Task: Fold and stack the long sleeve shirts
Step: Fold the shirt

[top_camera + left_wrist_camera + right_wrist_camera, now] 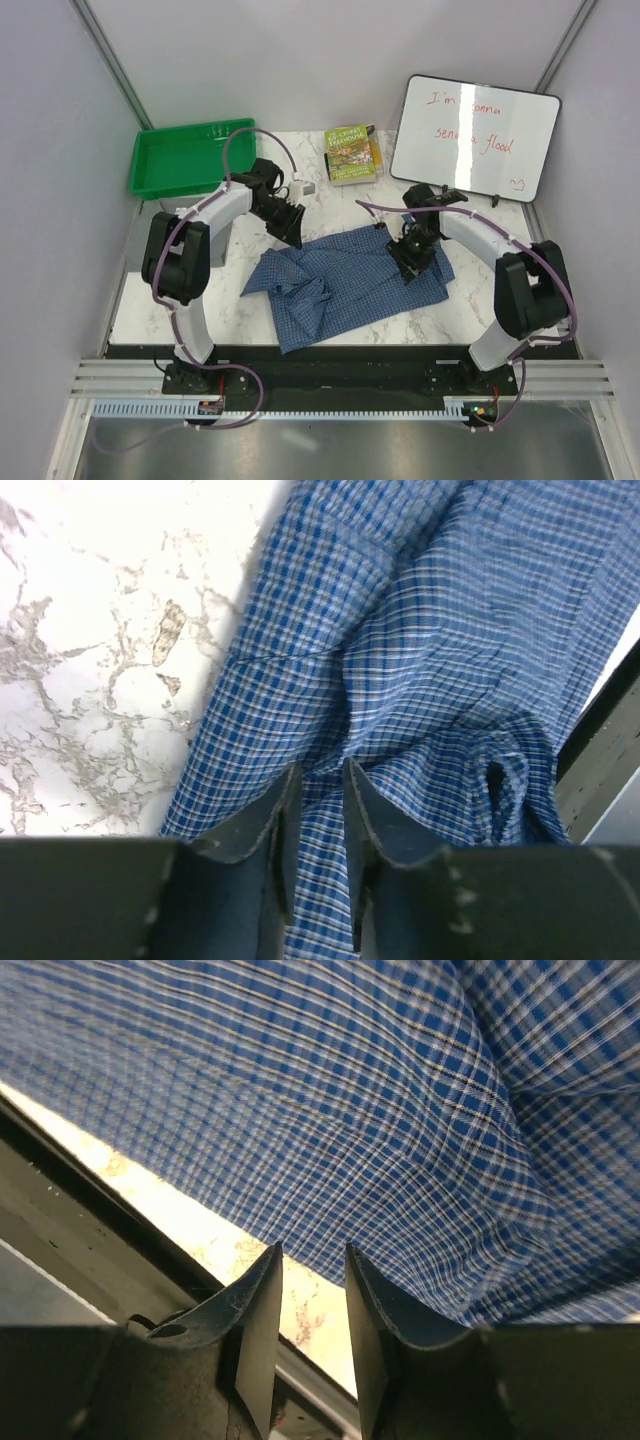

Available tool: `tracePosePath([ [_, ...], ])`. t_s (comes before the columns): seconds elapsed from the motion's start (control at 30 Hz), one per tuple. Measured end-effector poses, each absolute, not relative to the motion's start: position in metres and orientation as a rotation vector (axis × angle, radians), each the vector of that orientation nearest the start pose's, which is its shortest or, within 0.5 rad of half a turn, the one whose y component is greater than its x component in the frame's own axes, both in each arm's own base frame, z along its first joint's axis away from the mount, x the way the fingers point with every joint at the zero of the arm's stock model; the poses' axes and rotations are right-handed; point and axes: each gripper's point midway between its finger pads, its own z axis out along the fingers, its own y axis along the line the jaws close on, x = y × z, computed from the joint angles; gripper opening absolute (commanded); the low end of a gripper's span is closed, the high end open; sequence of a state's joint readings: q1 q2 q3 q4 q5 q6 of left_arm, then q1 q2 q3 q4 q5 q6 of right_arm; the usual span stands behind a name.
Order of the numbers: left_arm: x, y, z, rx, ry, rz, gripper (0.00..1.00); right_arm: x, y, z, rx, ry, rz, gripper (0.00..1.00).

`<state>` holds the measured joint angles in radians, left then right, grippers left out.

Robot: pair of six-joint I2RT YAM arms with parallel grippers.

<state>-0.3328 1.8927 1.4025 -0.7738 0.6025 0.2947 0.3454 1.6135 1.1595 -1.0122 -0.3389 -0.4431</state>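
Observation:
One long sleeve shirt (350, 280), blue with a fine check, lies rumpled in the middle of the marble table, part of it bunched near the front left. My left gripper (292, 232) is at the shirt's far left edge. In the left wrist view its fingers (322, 770) stand close together with a strip of the checked cloth (420, 660) filling the narrow gap. My right gripper (410, 265) hovers over the shirt's right part. The right wrist view shows that gripper (313, 1250) open with only bare table between its fingers. The cloth's edge (350, 1110) lies just beyond them.
A green tray (190, 160) stands at the back left. A book (352, 153) lies at the back centre, and a whiteboard (475, 135) leans at the back right. The black rail (330, 355) marks the table's near edge, close below the shirt.

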Motion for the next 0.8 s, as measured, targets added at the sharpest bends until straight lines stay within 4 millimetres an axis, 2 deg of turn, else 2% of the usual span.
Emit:
tracePosePath([
  [0.1, 0.328, -0.204, 0.064, 0.953, 2.591, -0.851, 0.26, 0.235, 0.122, 0.05, -1.116, 2.853, 0.475, 0.37],
  [0.23, 0.326, -0.204, 0.062, 0.944, 2.599, -0.85, 0.19, 0.254, 0.105, 0.014, -1.096, 2.938, 0.362, 0.35],
  [0.27, 0.323, -0.203, 0.059, 0.939, 2.611, -0.851, 0.18, 0.257, 0.103, 0.013, -1.096, 2.97, 0.358, 0.35],
  [0.37, 0.311, -0.201, 0.047, 0.946, 2.654, -0.842, 0.14, 0.283, 0.101, 0.013, -1.126, 2.953, 0.288, 0.36],
  [0.4, 0.305, -0.202, 0.042, 0.956, 2.667, -0.847, 0.09, 0.298, 0.102, 0.013, -1.145, 2.937, 0.257, 0.36],
  [0.47, 0.287, -0.203, 0.031, 0.974, 2.707, -0.868, 0.06, 0.322, 0.105, 0.014, -1.171, 2.906, 0.218, 0.38],
  [0.57, 0.248, -0.206, 0.016, 0.99, 2.773, -0.961, 0.02, 0.361, 0.114, 0.015, -1.209, 2.819, 0.16, 0.41],
  [0.67, 0.209, -0.219, 0.02, 1.054, 2.78, -1.074, 0.02, 0.39, 0.126, 0.017, -1.241, 2.725, 0.133, 0.44],
  [0.8, 0.176, -0.254, 0.038, 1.183, 2.713, -1.205, 0.02, 0.409, 0.137, 0.019, -1.264, 2.635, 0.124, 0.5],
])
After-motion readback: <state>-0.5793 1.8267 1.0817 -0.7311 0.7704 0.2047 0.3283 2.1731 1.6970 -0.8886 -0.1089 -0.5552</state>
